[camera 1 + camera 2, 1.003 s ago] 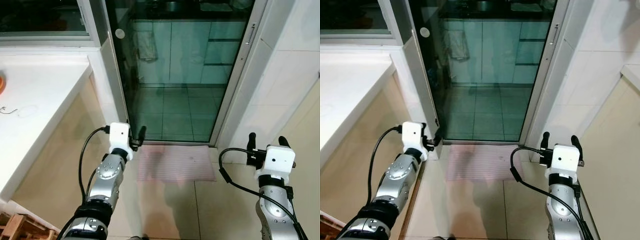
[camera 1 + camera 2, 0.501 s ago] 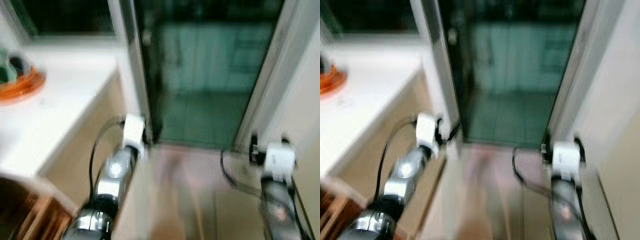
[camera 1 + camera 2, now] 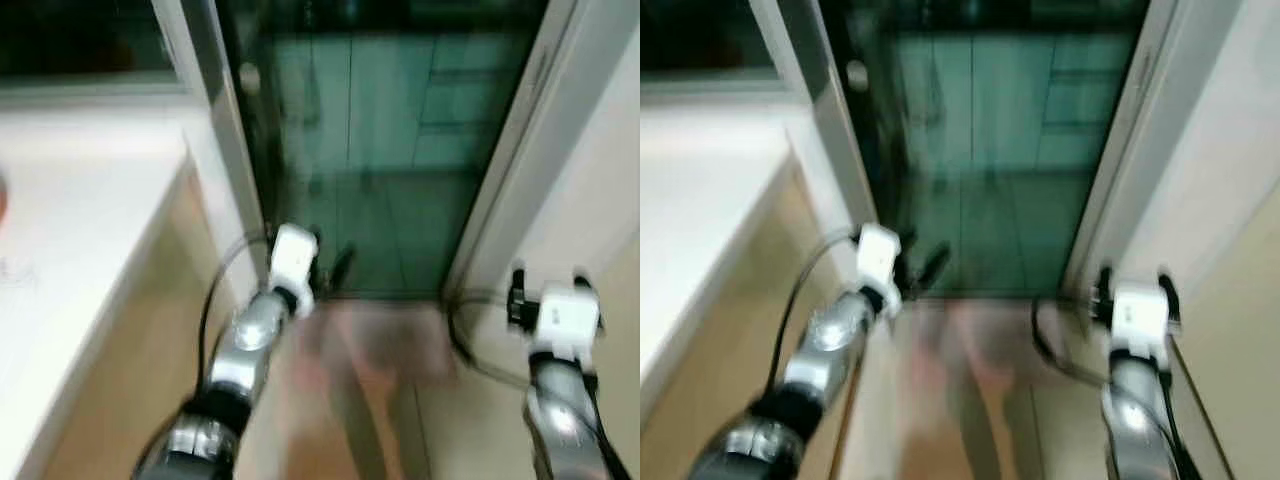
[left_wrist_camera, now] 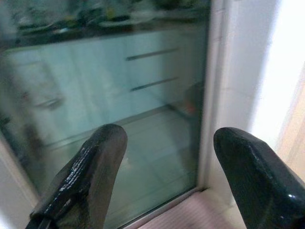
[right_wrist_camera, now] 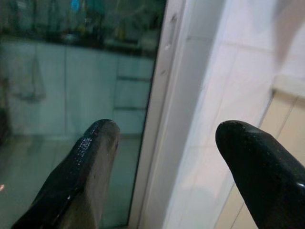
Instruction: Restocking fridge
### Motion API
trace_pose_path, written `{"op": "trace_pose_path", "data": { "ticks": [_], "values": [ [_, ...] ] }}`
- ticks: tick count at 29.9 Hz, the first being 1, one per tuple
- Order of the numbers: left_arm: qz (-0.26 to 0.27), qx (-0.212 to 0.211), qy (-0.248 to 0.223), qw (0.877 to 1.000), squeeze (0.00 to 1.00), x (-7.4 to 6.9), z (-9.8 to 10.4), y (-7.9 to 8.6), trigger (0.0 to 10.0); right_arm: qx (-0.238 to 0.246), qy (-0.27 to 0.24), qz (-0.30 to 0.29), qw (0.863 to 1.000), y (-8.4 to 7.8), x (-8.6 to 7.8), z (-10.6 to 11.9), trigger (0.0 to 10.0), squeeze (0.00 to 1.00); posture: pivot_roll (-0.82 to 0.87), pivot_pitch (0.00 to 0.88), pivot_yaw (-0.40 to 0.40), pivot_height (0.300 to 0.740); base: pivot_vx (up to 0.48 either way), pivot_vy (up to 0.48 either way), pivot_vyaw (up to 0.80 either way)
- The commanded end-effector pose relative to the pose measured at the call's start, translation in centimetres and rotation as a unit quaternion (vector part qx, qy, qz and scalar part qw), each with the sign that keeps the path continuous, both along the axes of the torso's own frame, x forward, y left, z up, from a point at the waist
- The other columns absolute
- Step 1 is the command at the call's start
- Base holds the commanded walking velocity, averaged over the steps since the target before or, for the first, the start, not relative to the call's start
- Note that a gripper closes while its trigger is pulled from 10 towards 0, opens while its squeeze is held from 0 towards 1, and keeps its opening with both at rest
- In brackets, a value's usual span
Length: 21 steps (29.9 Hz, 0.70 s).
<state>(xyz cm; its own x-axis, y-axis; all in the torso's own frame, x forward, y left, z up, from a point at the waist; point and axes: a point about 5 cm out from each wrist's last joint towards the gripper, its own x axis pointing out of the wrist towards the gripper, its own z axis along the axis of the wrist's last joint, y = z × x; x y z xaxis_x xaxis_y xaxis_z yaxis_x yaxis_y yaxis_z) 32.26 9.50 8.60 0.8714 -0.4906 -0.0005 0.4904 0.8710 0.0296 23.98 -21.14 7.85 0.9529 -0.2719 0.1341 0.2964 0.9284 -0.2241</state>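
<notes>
Dark green glass fills a sliding door [image 3: 390,150] ahead of me, with pale cabinets showing dimly through it, and the head views are blurred. White wall [image 3: 600,170] runs along my right, and a white countertop [image 3: 70,230] with a beige front sits on my left. A pinkish mat [image 3: 375,340] lies on the tiled floor before the door's sill. My left gripper [image 4: 167,176] is raised toward the door's left edge, its 2 fingers [image 4: 90,171] spread wide with nothing between them. My right gripper [image 5: 167,176] is held out near the door frame [image 5: 164,95], its 2 fingers [image 5: 257,171] also wide apart and bare. I cannot make out any fridge.
</notes>
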Motion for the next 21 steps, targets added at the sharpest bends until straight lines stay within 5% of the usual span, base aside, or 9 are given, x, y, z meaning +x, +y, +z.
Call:
{"op": "trace_pose_path", "data": {
  "ticks": [1, 5, 9, 15, 21],
  "values": [
    [-0.014, 0.000, -0.001, 1.000, 0.00, 0.1, 0.3, -1.1, 10.0, -0.009, 0.001, -0.014, 1.000, -0.9, 0.0, 0.2, 10.0, 0.00, -0.14, 0.000, 0.081, 0.740, 0.000, 0.000, 0.00],
    [-0.011, 0.001, 0.007, 1.000, 0.00, 0.3, 0.2, -1.0, 10.0, -0.009, 0.002, -0.019, 1.000, -0.9, 0.0, 0.1, 10.0, 0.00, -0.14, 0.000, 0.083, 0.740, 0.000, 0.000, 0.00],
    [0.058, -0.004, 0.071, 0.996, 0.00, 0.6, -1.4, 0.5, 10.0, -0.004, 0.005, -0.026, 1.000, -1.0, 0.0, 0.0, 10.0, 0.00, -0.14, 0.000, 0.086, 0.740, 0.000, 0.000, 0.00],
    [0.127, 0.015, 0.134, 0.983, 0.00, -0.6, -4.1, 2.7, 10.0, 0.007, 0.011, -0.031, 0.999, -1.2, -0.1, -0.3, 10.0, 0.00, -0.14, 0.000, 0.094, 0.740, 0.000, 0.000, 0.00],
    [0.130, 0.030, 0.212, 0.968, 0.00, -1.7, -6.4, 3.1, 10.0, 0.023, 0.024, -0.018, 0.999, -0.9, -0.2, -0.9, 10.0, 0.00, -0.14, 0.000, 0.101, 0.740, 0.000, 0.000, 0.00]
  ]
}}
